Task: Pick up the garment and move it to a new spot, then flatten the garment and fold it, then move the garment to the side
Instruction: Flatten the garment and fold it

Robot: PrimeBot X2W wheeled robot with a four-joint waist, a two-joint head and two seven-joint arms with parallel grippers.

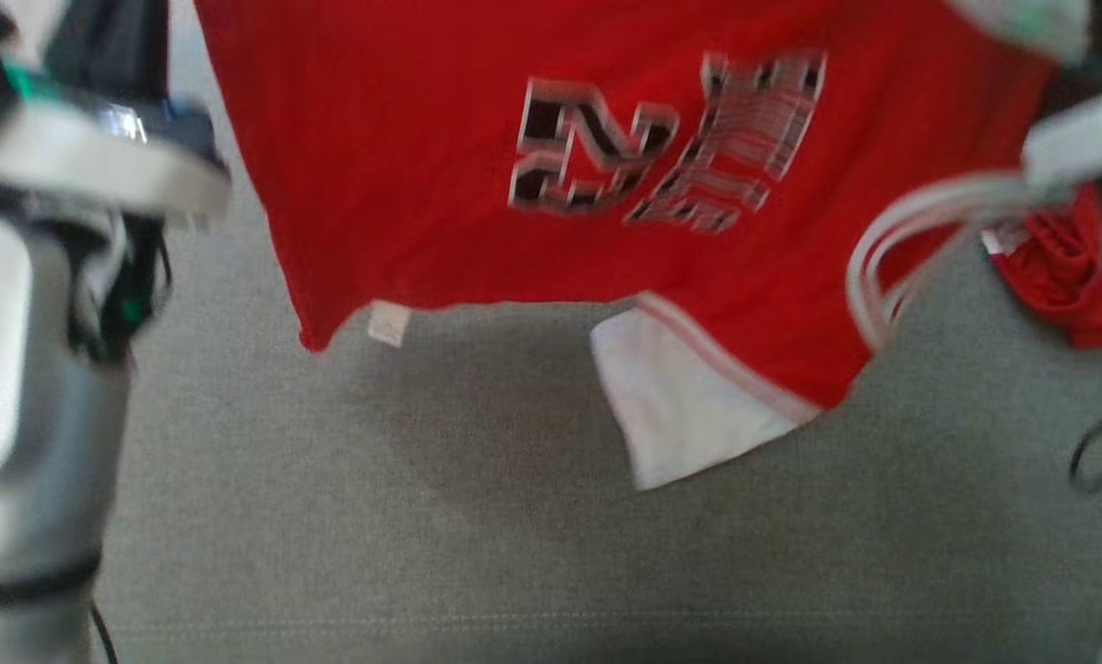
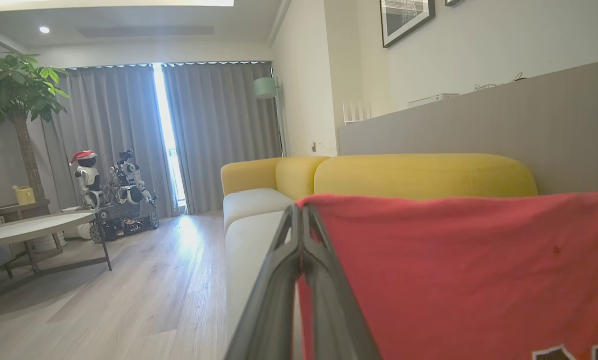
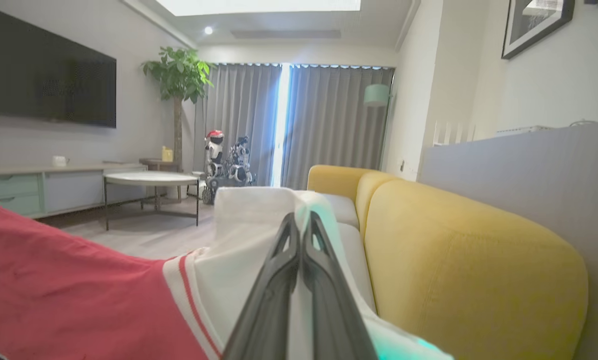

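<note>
Both arms raised wide, left fingers [image 2: 273,290] and right fingers [image 3: 268,300] clamped on the red jersey [image 1: 403,138] dangling over the sofa [image 1: 421,516].

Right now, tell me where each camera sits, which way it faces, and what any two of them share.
Head view: on the head, looking down at the red garment held above the grey seat; the pale left arm shows at its left edge.
Left wrist view: on the left wrist, looking along the left gripper, shut on the garment, toward the curtains.
Right wrist view: on the right wrist, looking along the right gripper, also shut on it, the same way.
Shared: both wrist views show the yellow sofa back.
</note>
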